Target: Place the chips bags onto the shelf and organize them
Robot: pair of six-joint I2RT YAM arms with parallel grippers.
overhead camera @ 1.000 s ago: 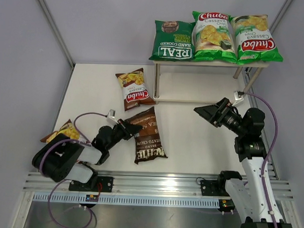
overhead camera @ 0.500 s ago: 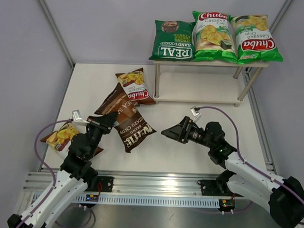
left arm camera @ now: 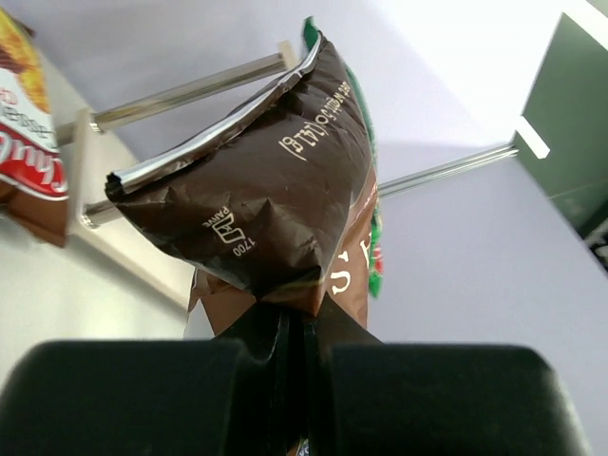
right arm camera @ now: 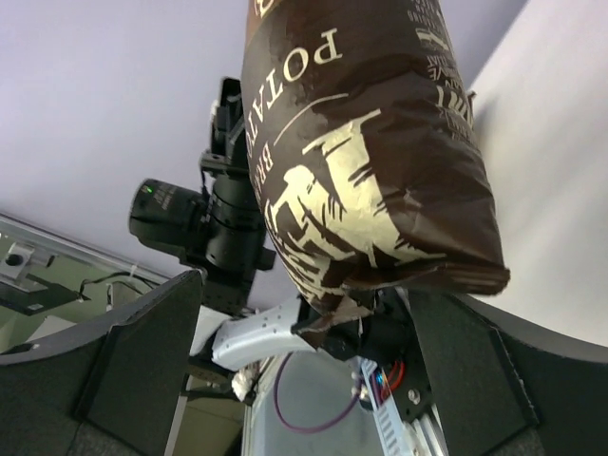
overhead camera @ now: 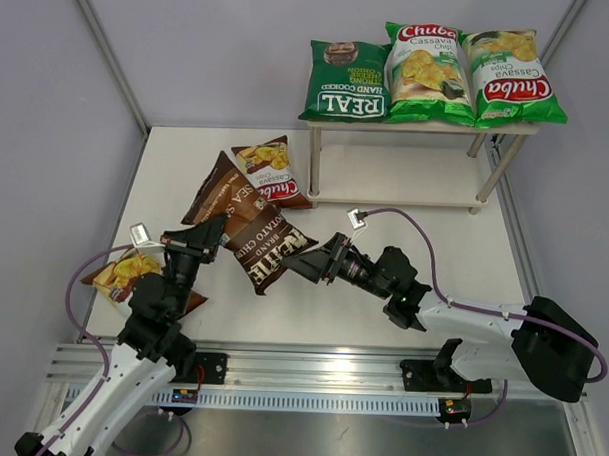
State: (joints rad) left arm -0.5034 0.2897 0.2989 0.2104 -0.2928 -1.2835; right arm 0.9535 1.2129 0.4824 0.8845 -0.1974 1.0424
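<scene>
Dark brown bag (overhead camera: 246, 229), held off the table (overhead camera: 187, 164), in front and left of the shelf (overhead camera: 396, 181). Left gripper (left arm camera: 294, 328) clamped on its long side edge. Right gripper (overhead camera: 305, 265) spread wide at the bag's free end, not gripping it. Three green bags (overhead camera: 430, 72) fill the shelf top and the lower board is bare. Recommended: pinch the flat seam, not the puffed middle, before the left releases.

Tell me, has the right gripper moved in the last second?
Yes. The right gripper went left, from below the middle of the shelf to about its left leg, reaching the Kettle bag.
</scene>
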